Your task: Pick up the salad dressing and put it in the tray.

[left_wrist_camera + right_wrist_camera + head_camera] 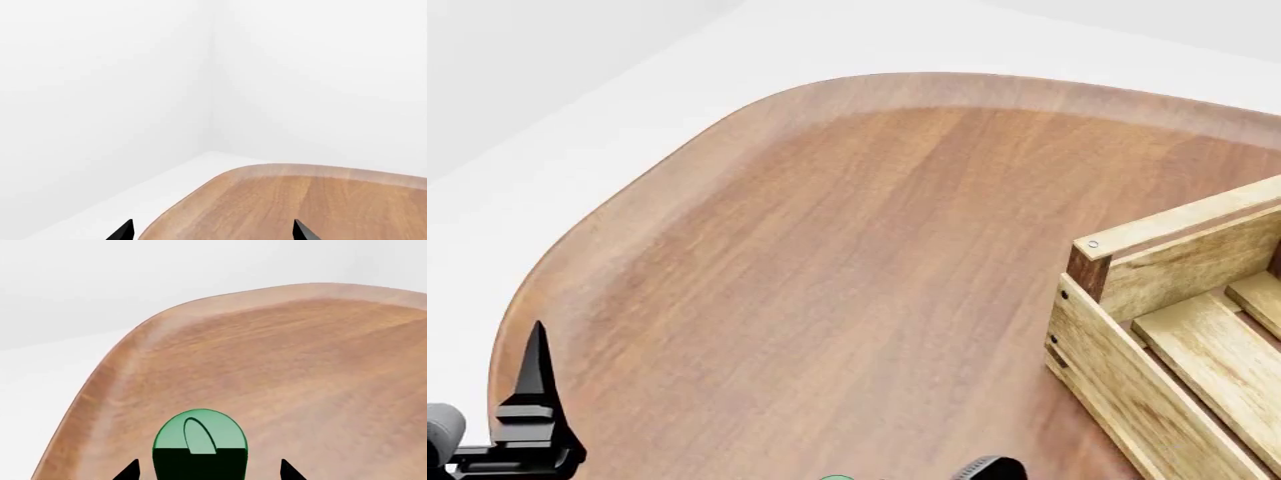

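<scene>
Sitting between your right gripper's (207, 471) two dark fingertips (129, 471), the salad dressing (199, 440) shows in the right wrist view as a rounded green cap over a darker body, centred in the gap so that a squeeze would catch it evenly on both sides. The tips stand spread to either side of it with wood visible in between, so judge this as lined up for a grasp, not yet pinching; whether the bottle is off the table (827, 250) you cannot tell from here. From your head view only a sliver of green (835, 478) shows at the bottom edge, close to your body, beside a dark rounded part of the arm. The tray (1121, 330), the slatted wooden crate with its darker corner post, lies well apart from that gripper, off to its right and further out, so the carry will have to clear the near wall before lowering. Your left gripper (213, 231) hangs spread and empty over the table's rounded corner, away from the bottle, which leaves the right arm's path free.
</scene>
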{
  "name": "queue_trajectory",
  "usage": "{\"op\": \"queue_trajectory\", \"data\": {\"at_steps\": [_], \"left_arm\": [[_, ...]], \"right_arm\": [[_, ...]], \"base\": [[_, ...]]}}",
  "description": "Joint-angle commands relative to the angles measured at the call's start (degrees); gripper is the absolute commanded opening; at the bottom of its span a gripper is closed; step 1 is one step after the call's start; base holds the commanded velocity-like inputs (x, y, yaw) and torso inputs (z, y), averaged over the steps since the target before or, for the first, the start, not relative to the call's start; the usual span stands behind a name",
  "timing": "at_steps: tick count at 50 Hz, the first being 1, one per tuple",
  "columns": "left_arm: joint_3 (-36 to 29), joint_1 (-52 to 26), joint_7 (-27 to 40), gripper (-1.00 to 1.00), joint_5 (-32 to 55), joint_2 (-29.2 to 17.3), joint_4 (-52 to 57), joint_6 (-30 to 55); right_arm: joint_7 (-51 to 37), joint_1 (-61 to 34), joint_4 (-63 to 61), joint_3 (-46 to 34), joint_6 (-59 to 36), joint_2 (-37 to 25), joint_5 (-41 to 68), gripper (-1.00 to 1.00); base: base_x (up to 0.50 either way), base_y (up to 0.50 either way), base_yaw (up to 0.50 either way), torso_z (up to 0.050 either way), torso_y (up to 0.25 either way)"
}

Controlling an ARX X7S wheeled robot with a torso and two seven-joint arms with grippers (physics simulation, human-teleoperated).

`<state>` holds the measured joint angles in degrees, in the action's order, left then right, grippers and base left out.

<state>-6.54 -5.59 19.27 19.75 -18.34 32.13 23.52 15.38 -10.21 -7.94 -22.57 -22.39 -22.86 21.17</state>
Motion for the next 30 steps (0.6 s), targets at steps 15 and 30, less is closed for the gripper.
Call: {"op": "queue_trajectory", "data": {"at_steps": [15,30], "left_arm": [[-0.4,-0.2,0.6,1.0,0.4,-0.5,0.5,0.2],[-0.3,0.0,0.8,1.0,0.7,-0.7,0.3,-0.2]], "right_arm": [[0.4,-0.5,4.2,-0.9,2.9,1.1,-0.7,-1.0],[-6.4,2.0,-12.7,2.3,-0.2,-2.0,-0.9,-1.0]], "base": [[0.0,0.0,0.0,0.0,0.0],[0.0,0.0,0.0,0.0,0.001]]}}
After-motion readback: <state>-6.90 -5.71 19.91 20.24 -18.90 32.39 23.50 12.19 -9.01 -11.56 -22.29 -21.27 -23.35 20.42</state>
